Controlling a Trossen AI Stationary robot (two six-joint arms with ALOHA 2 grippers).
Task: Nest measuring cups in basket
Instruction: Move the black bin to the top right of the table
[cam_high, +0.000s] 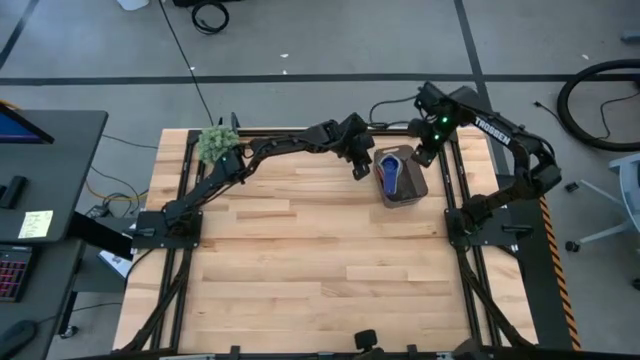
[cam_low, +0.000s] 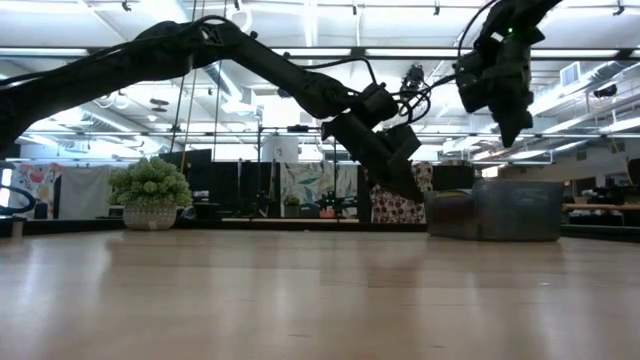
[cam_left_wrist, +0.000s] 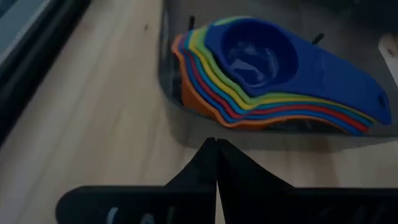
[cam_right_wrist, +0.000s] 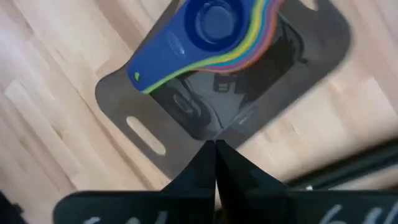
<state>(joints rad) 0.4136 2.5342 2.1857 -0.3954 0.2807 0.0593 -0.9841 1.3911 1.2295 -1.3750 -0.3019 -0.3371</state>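
with the measuring cups (cam_left_wrist: 267, 68) stacked as one nest inside the basket (cam_high: 414, 188), both the left pincer (cam_high: 360, 172) and right pincer (cam_high: 420, 158), each pressed together and empty beside the basket, should lift clear without nudging its walls.

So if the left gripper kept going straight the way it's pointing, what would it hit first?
Most likely the near wall of the basket, just ahead of the shut left gripper, with the nested measuring cups behind it; depth is uncertain.

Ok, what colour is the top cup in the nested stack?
Dark blue: the top cup shows best in the left wrist view.
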